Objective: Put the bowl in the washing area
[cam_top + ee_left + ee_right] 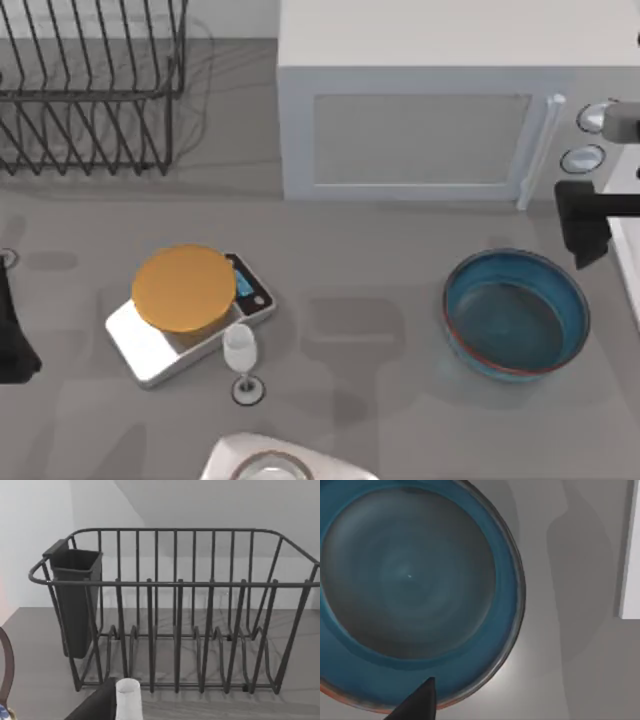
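The bowl (516, 315) is wide, deep blue, with a thin reddish-brown rim. It stands upright and empty on the table's right side. My right gripper (584, 238) hangs just beyond the bowl's far right rim, apart from it. In the right wrist view the bowl (410, 585) lies close below, seen from above, and a dark part of that gripper juts over its rim. My left gripper (12, 335) is parked at the table's left edge. I cannot tell which spot is the washing area.
A black wire dish rack (90, 90) with a dark cutlery cup (75, 600) stands at the back left. A white microwave (420, 120) is at the back. A scale with an orange disc (185, 290) and a clear stemmed glass (240, 355) sit left of centre. A white object (285, 462) lies at the front edge.
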